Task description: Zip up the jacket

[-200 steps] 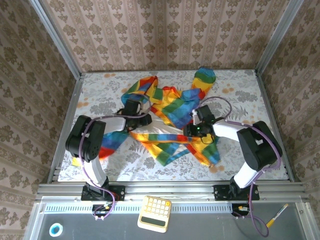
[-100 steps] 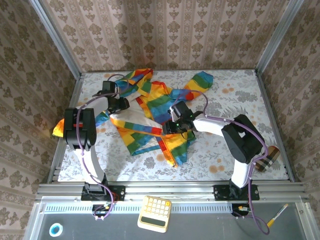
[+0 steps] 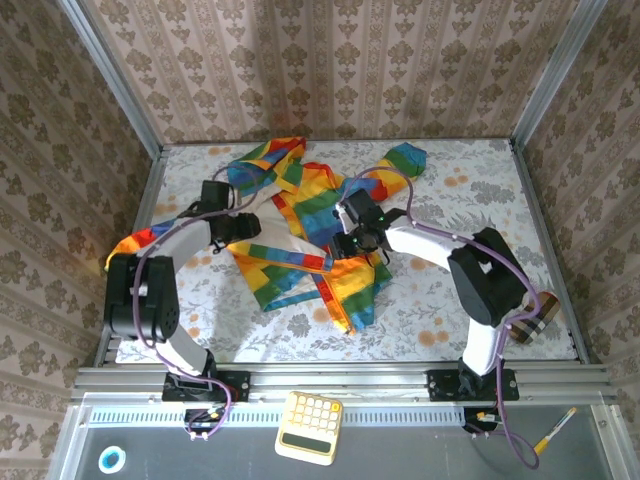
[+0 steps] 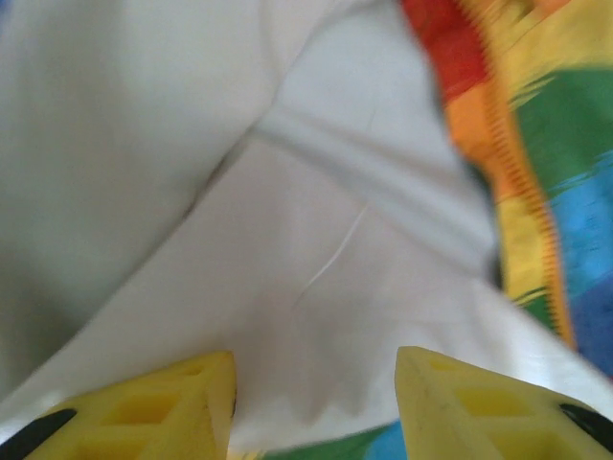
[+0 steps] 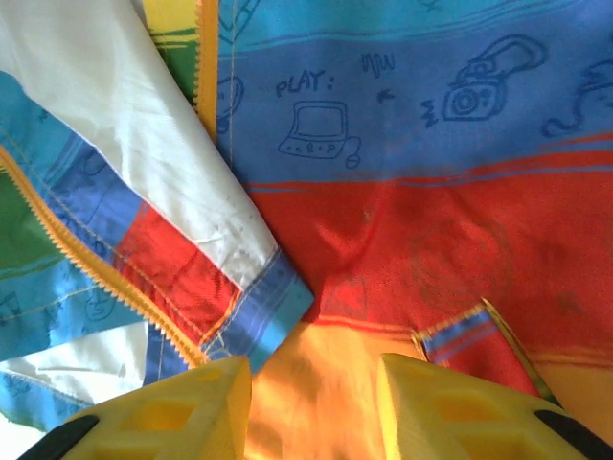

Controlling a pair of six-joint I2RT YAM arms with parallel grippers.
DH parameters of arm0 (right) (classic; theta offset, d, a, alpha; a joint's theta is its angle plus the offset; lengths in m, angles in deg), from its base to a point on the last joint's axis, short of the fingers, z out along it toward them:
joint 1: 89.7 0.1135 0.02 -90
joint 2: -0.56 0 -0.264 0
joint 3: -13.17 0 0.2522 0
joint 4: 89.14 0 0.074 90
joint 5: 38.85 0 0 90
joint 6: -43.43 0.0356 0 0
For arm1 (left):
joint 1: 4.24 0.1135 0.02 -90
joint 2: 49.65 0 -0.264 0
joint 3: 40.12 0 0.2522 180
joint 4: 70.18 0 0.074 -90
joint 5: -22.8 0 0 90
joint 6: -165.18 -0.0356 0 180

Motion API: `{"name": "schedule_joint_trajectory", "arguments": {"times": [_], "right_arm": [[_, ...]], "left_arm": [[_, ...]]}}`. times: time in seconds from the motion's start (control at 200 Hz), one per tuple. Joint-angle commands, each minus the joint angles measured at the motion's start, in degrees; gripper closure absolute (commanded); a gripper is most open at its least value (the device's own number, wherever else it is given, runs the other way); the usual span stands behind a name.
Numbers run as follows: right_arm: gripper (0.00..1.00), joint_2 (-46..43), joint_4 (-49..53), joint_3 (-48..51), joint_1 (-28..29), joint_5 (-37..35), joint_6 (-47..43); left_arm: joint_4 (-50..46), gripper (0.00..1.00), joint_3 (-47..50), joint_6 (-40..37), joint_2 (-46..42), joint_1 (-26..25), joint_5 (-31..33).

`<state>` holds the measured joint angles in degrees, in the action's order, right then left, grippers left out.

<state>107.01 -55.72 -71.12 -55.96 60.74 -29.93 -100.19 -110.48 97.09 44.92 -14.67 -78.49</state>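
The rainbow-striped jacket (image 3: 345, 285) lies open and crumpled at the table's middle, pale lining (image 3: 262, 238) up on its left half. One sleeve (image 3: 405, 160) reaches back right. My left gripper (image 3: 243, 226) is at the jacket's left edge. In the left wrist view it (image 4: 316, 402) is open over white lining (image 4: 287, 240), with the orange zipper (image 4: 522, 192) to the right. My right gripper (image 3: 348, 240) hovers over the jacket's centre. Its wrist view shows it (image 5: 316, 412) open above orange fabric (image 5: 316, 374), a zipper edge (image 5: 96, 264) to the left.
A brown checked object (image 3: 530, 318) sits by the right arm's elbow near the table's right edge. On the front ledge lie a yellow calculator (image 3: 309, 427), a blue tape roll (image 3: 111, 459) and a pen (image 3: 553, 432). Metal rails and papered walls enclose the table.
Over the last second the jacket was dragged left and back and spread out. Since half a second ago the left gripper came nearer and rightward onto the lining; the right gripper edged back.
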Motion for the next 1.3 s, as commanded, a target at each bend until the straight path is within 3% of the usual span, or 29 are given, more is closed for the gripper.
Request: {"name": "schedule_joint_trajectory", "arguments": {"times": [0.0,0.19,0.405,0.625,0.805,1.0,1.095,1.295], "right_arm": [[0.65,2.69,2.64,0.67,-0.28,1.78,1.09],[0.72,0.04,-1.08,10.58,-0.85,1.11,4.93],[0.74,-6.27,-4.53,21.87,-2.91,0.26,9.13],[0.73,-12.1,-2.26,25.48,-5.57,-0.45,9.35],[0.71,-17.25,3.3,21.28,-6.75,-1.72,5.87],[0.65,-21.02,9.48,13.59,-4.96,-6.13,-1.79],[0.63,-19.84,10.81,9.07,-2.18,-8.44,-5.24],[0.61,-10.96,15.2,0.25,5.81,-14.59,-12.04]], "left_arm": [[4.32,0.53,0.18,2.13,5.85,-1.88,-0.31],[0.72,0.53,-10.46,0.41,17.58,-8.41,1.54],[-3.85,0.53,-25.05,0.24,29.23,-14.9,0.36],[-9.48,0.53,-37.34,-0.22,35.95,-20.38,0.48],[-9.85,0.53,-34.15,-0.07,31.08,-19.27,0.77],[-9.5,0.53,-27.49,-1.07,18.8,-16.52,-0.23],[-9.51,0.51,-24.44,-1.24,12.35,-16.11,-0.31],[-5.31,0.5,-12.87,2.13,0.79,-10.49,-3.12]]}}
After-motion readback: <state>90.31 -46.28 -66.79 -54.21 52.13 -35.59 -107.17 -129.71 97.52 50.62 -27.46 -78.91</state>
